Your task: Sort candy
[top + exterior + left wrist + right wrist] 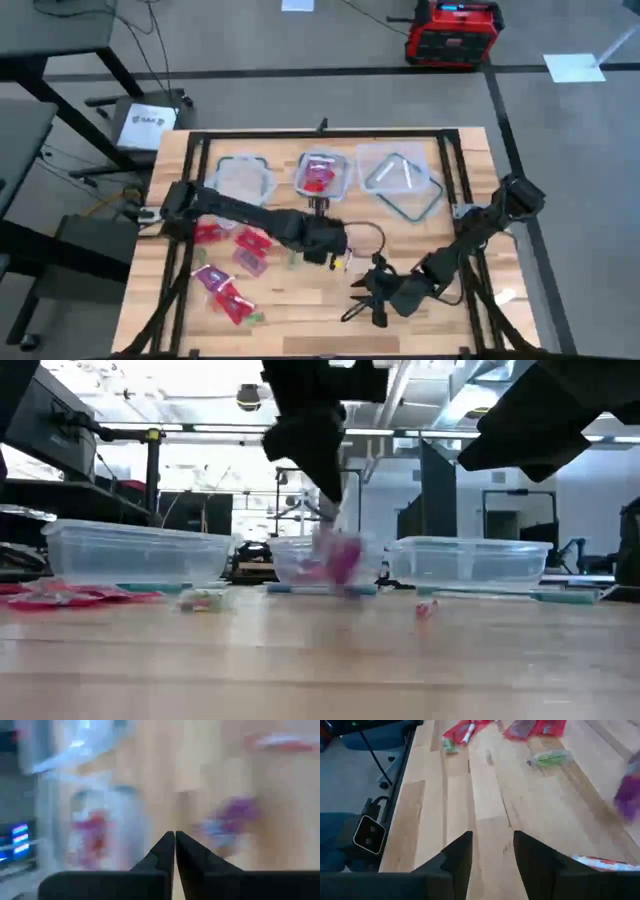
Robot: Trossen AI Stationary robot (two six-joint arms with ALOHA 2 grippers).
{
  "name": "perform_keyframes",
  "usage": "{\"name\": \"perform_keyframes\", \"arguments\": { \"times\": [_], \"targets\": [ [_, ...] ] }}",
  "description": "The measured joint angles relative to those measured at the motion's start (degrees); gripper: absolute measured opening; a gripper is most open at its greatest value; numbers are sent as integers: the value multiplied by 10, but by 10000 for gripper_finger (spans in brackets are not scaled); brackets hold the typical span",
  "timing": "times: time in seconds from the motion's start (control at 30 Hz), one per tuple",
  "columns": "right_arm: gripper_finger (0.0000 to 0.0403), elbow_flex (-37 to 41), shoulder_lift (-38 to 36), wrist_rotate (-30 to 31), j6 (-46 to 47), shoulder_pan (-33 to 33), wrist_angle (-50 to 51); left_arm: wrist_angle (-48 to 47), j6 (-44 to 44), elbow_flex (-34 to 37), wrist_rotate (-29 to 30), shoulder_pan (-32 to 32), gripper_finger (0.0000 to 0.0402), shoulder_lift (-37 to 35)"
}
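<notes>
Candy (228, 270) lies scattered on the left half of the wooden surface (300, 310): red and pink wrapped pieces in a loose cluster, with a few green-wrapped bits among them. More red pieces (318, 178) sit inside the middle clear container (322, 175) at the far side of the surface. An empty-looking clear container (245, 178) stands to its left, and a third (400, 180) to its right, with a bluish-rimmed lid sticking out from under it.

Left gripper (322, 208) reaches from the left edge to just in front of the middle container; its fingers (170, 855) are pressed tip to tip, clenched, with nothing seen between them. In the low view a blurred magenta piece (342, 560) shows at the middle container, directly below that arm; whether it is inside the tub or in front of it cannot be told.

Right gripper (362, 298) hangs over the near centre of the surface, fingers (457, 855) parted and holding nothing, bare wood between them. A small red piece (426, 608) lies alone on the surface in front of the right-hand container.
</notes>
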State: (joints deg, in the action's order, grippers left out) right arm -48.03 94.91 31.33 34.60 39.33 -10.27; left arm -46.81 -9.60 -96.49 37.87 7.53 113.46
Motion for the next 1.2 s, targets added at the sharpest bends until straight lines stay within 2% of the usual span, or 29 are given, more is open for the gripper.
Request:
{"name": "perform_keyframes", "arguments": {
  "times": [0.1, 0.17, 0.23, 0.33, 0.43, 0.73, 1.0, 1.2],
  "targets": [
    [132, 0, 0, 0, 1, 1, 0, 2, -10, -2, 0, -46, 0, -3],
    [132, 0, 0, 0, 1, 1, 0, 8, 15, -2, -16, -70, 0, -5],
    [132, 0, 0, 0, 1, 1, 0, 2, 61, -2, -71, -83, 0, -6],
    [132, 0, 0, 0, 0, 1, 0, -7, 97, 1, -200, -82, 0, -5],
    [132, 0, 0, 0, 0, 1, 6, 2, 108, 9, -258, -62, 0, -2],
    [132, 0, 0, 0, 15, 0, 15, 10, 128, 12, -260, 8, 10, -1],
    [132, 0, 0, 0, 20, 8, 2, -28, 153, 12, -254, 53, 107, 13],
    [132, 0, 0, 0, 18, 8, -5, -31, 168, 12, -206, 62, 161, 47]
  ]
}}
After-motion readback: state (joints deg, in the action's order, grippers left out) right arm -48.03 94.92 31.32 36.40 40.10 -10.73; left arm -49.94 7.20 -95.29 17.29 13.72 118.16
